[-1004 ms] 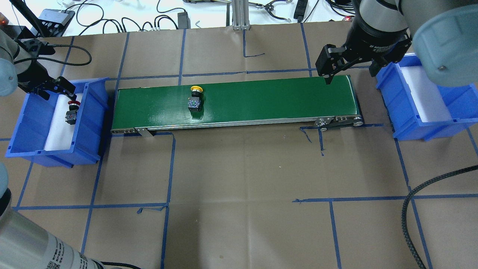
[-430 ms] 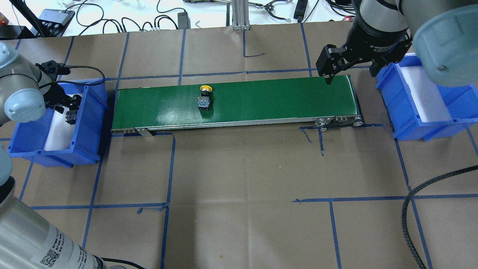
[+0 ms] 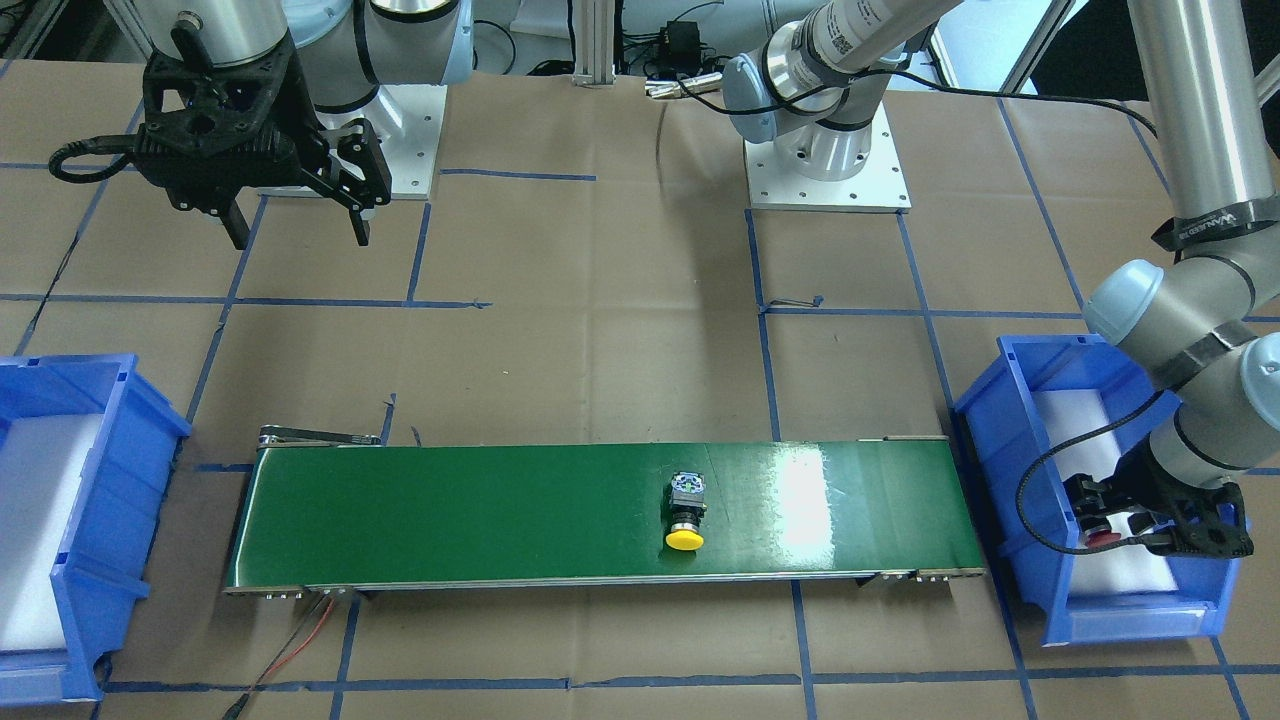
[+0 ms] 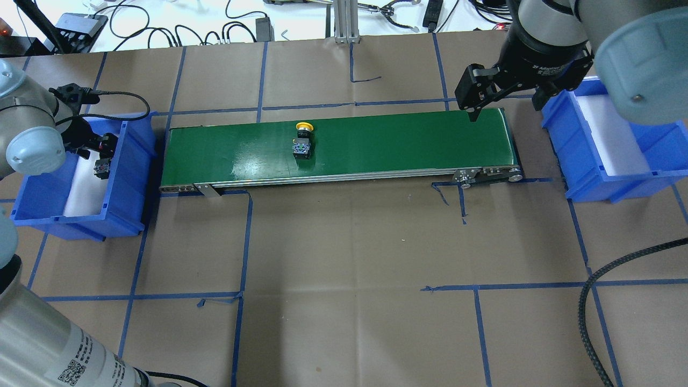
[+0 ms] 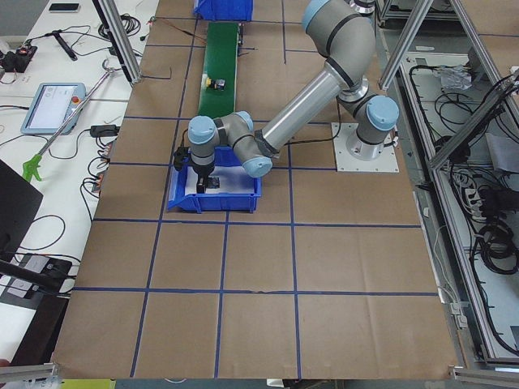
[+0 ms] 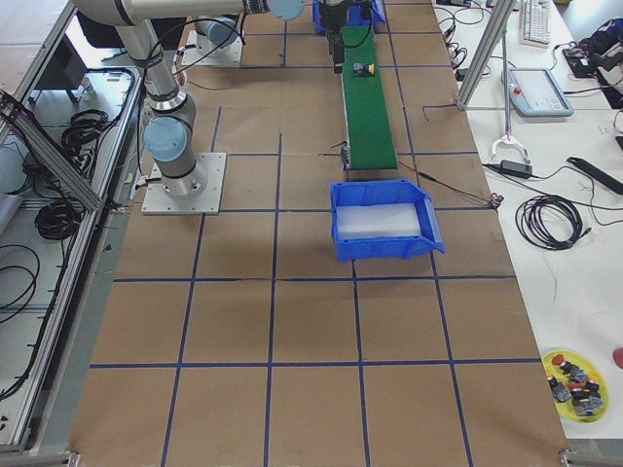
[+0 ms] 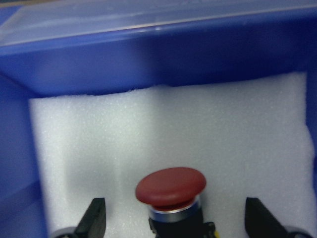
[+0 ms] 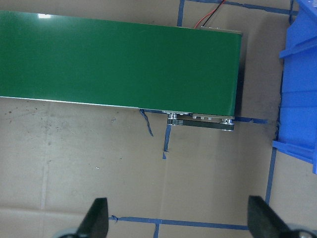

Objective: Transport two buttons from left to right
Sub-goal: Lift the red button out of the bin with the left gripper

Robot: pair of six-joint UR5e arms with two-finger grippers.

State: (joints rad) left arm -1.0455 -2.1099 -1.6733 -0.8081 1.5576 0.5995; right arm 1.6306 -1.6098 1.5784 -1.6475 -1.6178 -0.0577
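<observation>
Now, front view: yellow button (image 3: 684,522) lies on its side on the green belt (image 3: 450,520). Overhead: right gripper (image 4: 504,102) hangs spread wide over the belt's right end. Left wrist: left gripper (image 7: 177,220) spread apart, straddling the red button (image 7: 171,184) on foam in the blue bin (image 7: 148,54), fingers not touching it.

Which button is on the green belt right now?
The yellow-capped button; the red button sits in the blue bin, under the left end effector.
</observation>
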